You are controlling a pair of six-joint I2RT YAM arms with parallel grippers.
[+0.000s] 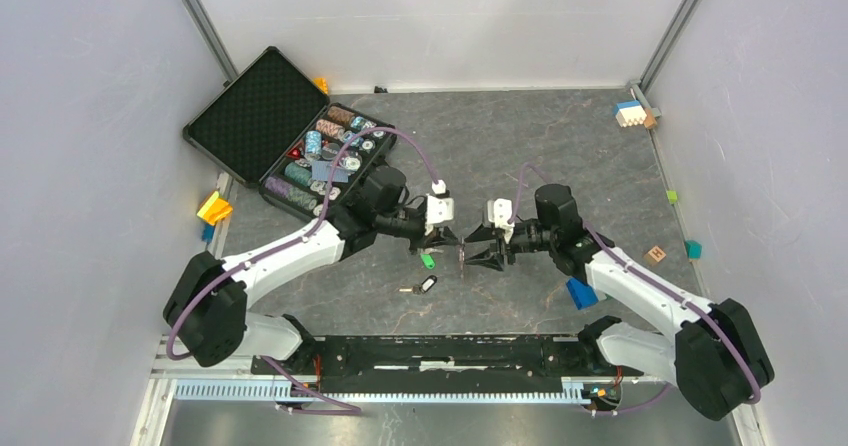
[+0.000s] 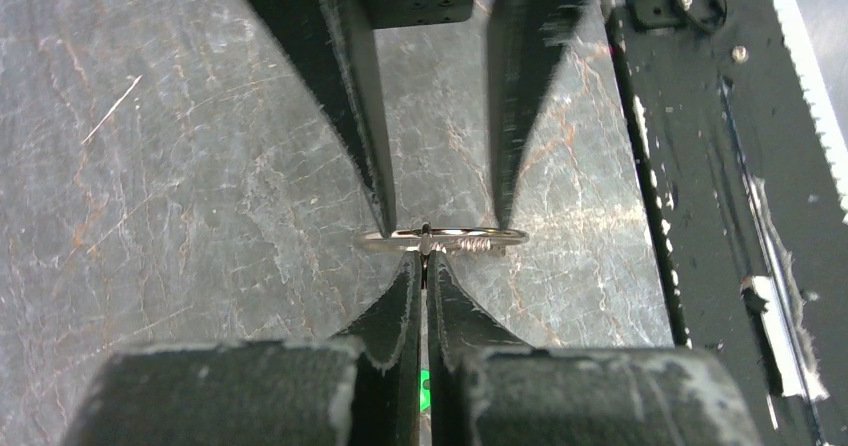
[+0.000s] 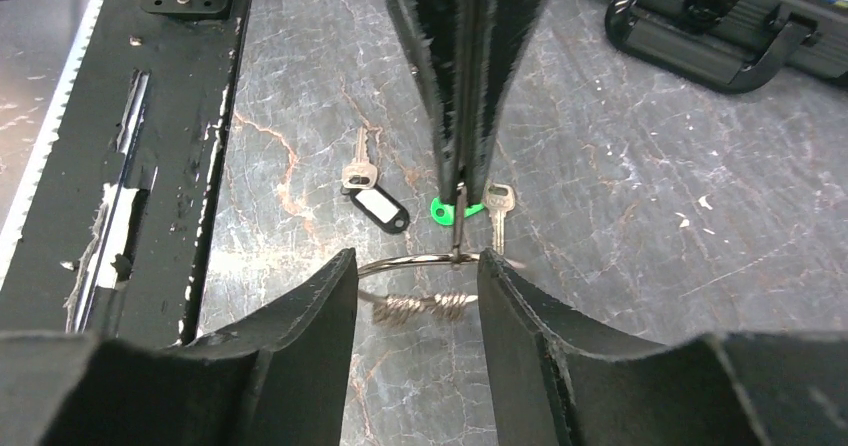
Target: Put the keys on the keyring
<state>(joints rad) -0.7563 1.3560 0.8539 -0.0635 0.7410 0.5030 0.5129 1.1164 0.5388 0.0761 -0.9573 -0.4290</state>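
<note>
Standing open on the marbled table (image 1: 560, 146), the black case (image 1: 255, 116) sits well away from the keyring (image 1: 462, 254), off to its far left. The left gripper (image 2: 425, 261) meets the keyring from one side, jaws pressed together on its wire in a tight pinch. The right gripper (image 3: 417, 266) faces the keyring from the other side with its fingers spread, and the ring spans the gap between their tips. The black-headed key (image 3: 380, 209) and the green-headed key (image 3: 438, 209) lie loose on the table just beside the keyring, on its near-left side. The keyring itself is thin and silver, with a small coil of wire wound on it.
</note>
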